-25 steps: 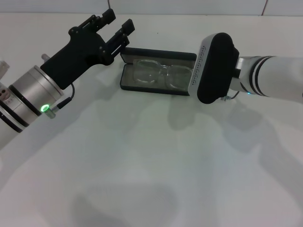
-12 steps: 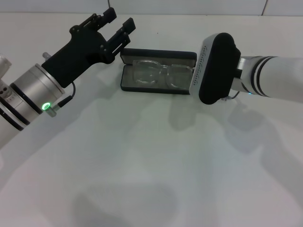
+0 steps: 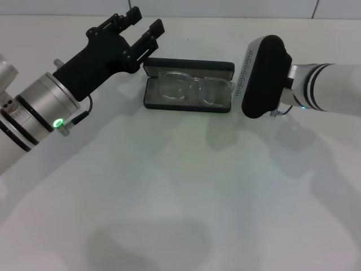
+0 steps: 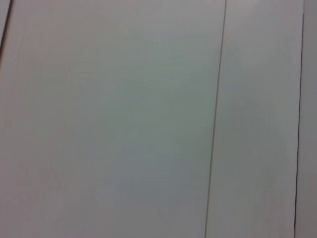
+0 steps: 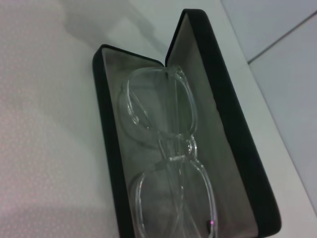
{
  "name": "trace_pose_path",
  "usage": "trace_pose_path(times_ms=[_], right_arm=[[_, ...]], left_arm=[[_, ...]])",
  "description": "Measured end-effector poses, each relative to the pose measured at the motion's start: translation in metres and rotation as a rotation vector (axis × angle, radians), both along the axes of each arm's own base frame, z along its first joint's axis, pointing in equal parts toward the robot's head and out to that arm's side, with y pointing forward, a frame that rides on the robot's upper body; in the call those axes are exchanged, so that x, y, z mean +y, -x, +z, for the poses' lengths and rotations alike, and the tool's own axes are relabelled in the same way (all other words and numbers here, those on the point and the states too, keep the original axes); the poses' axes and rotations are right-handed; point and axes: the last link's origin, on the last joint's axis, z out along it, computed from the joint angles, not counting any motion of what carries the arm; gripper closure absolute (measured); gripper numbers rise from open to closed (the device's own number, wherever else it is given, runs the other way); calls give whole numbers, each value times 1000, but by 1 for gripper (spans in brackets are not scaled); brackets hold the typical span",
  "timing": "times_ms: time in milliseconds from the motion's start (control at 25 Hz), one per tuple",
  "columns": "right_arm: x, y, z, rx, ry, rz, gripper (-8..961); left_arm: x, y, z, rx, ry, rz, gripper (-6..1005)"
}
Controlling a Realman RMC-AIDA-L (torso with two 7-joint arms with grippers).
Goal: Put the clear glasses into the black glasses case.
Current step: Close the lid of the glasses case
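Note:
The black glasses case (image 3: 188, 65) lies open at the far middle of the white table, its lid standing up behind. The clear glasses (image 3: 192, 89) rest inside it on the grey lining, lenses side by side. The right wrist view shows the same case (image 5: 105, 144) with the glasses (image 5: 168, 148) lying in it. My left gripper (image 3: 145, 22) hovers open just left of the case's far left corner, nothing between its fingers. My right gripper (image 3: 262, 76) sits just right of the case, its black housing facing the head camera.
The white table (image 3: 180, 192) spreads bare in front of the case. A tiled white wall (image 4: 148, 119) runs along the back edge and fills the left wrist view.
My right arm has drawn back to the right, uncovering the case's right end. My left gripper has drifted slightly up and away. Case and glasses have not moved.

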Motion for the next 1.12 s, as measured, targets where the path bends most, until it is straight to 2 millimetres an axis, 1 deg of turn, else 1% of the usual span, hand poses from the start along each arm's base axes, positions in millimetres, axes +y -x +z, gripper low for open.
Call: trace_pose_path(times_ms=[160,480,960,1120], right_arm=[[3,1,-4,11,16,-11,887],[-1,10,-9,50,64,23,887],[-1,15,-8,84,52,47,886],[-1,11,-8,61,68,25,886]], left_arm=[[1,0,0,3,1,1,432],[1,0,-1,12,-4,0,432],[-1,3,0,18,-14,7,430],[0,2,0,18,-14,4,430]])
